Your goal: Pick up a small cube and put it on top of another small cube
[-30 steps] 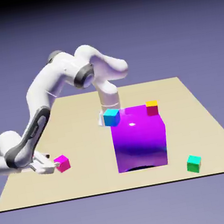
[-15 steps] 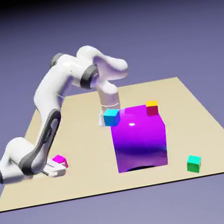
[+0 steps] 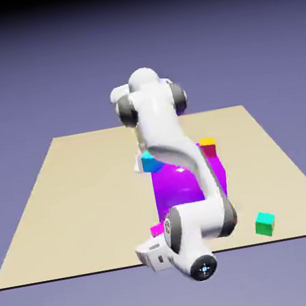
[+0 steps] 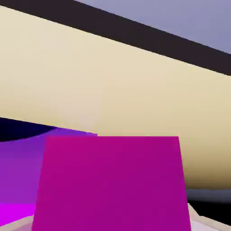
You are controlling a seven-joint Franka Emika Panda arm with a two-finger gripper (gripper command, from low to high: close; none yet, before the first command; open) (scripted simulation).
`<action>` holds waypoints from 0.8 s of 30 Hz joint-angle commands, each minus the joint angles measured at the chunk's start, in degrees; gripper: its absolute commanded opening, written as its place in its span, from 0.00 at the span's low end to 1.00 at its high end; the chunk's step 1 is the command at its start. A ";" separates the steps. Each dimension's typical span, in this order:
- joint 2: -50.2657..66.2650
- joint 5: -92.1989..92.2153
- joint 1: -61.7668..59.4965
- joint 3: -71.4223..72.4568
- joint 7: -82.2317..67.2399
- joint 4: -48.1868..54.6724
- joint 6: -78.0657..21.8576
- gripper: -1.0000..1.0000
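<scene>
Swinging across from the table's left side, my hand [image 3: 153, 249] now pinches the magenta cube [image 4: 110, 182] just in front of the purple block [image 3: 182, 182]; the green cube [image 3: 265, 223] waits beyond that block's corner.

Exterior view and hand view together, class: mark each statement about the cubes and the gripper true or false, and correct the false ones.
1. The magenta cube fills the lower hand view, between the gripper's tips. True.
2. The green-teal cube already carries the magenta cube. False: its top is bare.
3. The green-teal cube sits near the table's front edge, at the exterior view's right. True.
4. The red cube with yellow top lies in front of the big purple block. False: it is behind it.
5. The light-blue cube is stacked on the green-teal cube. False: they are far apart.
</scene>
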 commanded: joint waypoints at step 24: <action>3.50 -37.31 13.17 31.32 -0.99 0.55 -0.60 0.00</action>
